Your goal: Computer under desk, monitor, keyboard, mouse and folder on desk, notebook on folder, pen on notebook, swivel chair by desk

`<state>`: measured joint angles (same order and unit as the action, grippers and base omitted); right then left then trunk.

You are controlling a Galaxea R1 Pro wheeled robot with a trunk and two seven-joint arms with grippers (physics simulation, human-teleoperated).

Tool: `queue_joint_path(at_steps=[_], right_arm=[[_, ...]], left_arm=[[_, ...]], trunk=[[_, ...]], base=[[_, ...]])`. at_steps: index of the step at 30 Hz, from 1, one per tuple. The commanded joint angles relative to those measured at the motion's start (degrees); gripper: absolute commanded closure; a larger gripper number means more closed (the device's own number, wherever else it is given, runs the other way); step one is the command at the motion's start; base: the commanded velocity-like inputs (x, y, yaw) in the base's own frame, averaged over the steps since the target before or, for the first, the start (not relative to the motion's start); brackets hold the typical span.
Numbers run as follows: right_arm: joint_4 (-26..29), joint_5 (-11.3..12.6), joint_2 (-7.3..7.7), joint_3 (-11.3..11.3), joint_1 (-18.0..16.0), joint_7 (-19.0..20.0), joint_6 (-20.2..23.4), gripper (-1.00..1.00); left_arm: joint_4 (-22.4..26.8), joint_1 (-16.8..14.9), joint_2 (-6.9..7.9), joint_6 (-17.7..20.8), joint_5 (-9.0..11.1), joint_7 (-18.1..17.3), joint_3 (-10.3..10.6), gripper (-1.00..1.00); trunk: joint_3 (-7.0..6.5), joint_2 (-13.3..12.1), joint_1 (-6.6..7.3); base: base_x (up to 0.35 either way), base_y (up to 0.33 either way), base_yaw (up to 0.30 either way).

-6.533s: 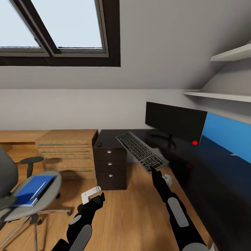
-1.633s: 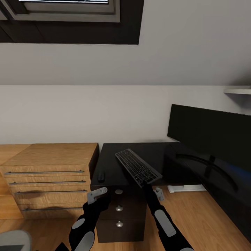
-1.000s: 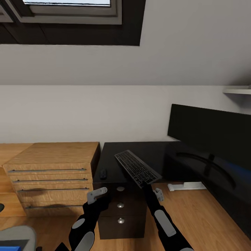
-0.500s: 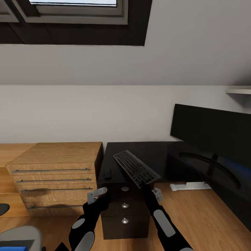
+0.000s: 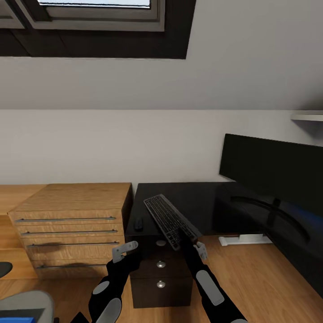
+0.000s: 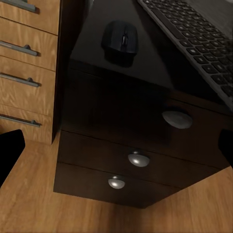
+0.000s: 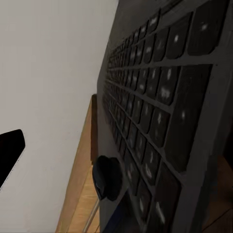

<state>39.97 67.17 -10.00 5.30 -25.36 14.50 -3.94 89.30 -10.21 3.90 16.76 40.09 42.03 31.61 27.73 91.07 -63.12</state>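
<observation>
Since half a second ago the keyboard (image 5: pixel 171 220), let go by the right gripper (image 5: pixel 187 236) (left gripper (image 5: pixel 124 251) spread, idle), swung toward eleven o'clock, lining up over the desk (image 5: pixel 211 202).

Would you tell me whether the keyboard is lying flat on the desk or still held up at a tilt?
No longer held. The right claw is open at the keyboard's near end, which overhangs the desk's front edge; whether its far end touches the top, I cannot tell.

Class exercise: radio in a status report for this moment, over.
Right gripper open beside keyboard, angled over desk. Left gripper open, empty. Mouse close beside keyboard's landing spot.
</observation>
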Motion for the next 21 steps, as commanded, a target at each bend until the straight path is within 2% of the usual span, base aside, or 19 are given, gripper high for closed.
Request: queue_joint_path(at_steps=[1,9,14,21], right_arm=[[-0.07,0.60,0.00,0.14,-0.04,0.24,-0.28,-1.00],[-0.07,0.60,0.00,0.15,-0.05,0.27,-0.27,-1.00],[-0.07,0.60,0.00,0.15,-0.08,0.27,-0.27,-1.00],[-0.22,0.54,0.00,0.15,-0.10,0.08,-0.30,-1.00]], left_arm=[[0.08,-0.07,0.05,0.16,0.25,0.42,0.12,-1.00],[0.05,-0.06,0.05,0.16,0.25,0.42,0.12,-1.00],[0.07,-0.07,0.05,0.27,0.25,0.42,0.12,-1.00],[0.02,-0.07,0.05,0.51,0.33,0.37,0.05,-1.00]], trunk=[[0.06,0.03,0.00],[0.06,0.03,0.00],[0.06,0.03,0.00],[0.06,0.03,0.00]], base=[[0.000,0.000,0.000],[-0.034,0.000,0.000],[-0.297,-0.062,0.000],[-0.291,-0.200,0.000]])
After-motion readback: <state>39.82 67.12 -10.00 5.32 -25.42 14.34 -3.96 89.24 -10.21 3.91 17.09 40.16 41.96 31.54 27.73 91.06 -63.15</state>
